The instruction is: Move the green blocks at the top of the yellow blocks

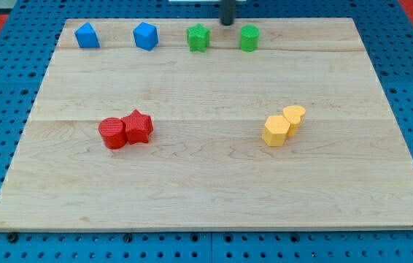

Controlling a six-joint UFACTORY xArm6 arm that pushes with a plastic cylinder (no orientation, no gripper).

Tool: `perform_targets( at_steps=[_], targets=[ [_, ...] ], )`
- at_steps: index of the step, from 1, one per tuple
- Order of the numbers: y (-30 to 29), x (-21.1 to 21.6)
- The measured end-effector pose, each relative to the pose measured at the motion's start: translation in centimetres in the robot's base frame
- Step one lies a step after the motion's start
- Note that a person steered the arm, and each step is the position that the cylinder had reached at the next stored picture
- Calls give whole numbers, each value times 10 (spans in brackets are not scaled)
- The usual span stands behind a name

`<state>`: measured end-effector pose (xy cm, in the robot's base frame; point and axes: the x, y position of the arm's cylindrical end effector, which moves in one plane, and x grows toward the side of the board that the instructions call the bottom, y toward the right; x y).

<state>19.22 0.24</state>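
A green star block [198,37] and a green cylinder block [249,38] sit near the board's top edge, apart from each other. Two yellow blocks touch at the right of the middle: a hexagon [276,131] and a rounder one [293,117] just above and right of it. My tip [228,22] is a dark rod end at the view's top, between the two green blocks and slightly above them, touching neither.
Two blue blocks [87,35] [146,35] sit at the top left. A red cylinder [112,134] and a red star [139,126] touch at the left of the middle. The wooden board [206,197] lies on a blue pegboard.
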Motion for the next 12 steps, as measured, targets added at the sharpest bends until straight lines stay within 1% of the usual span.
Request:
perform_targets(
  at_steps=[1, 2, 3, 4, 5, 6, 7, 8, 9, 10, 11, 12],
  targets=[
    [-67, 3],
    [-63, 14],
    [-62, 35],
    [-36, 51],
    [42, 52],
    [65, 48],
    [37, 14],
    [119, 10],
    [173, 12],
    [119, 15],
    [105, 35],
    [108, 16]
  ],
)
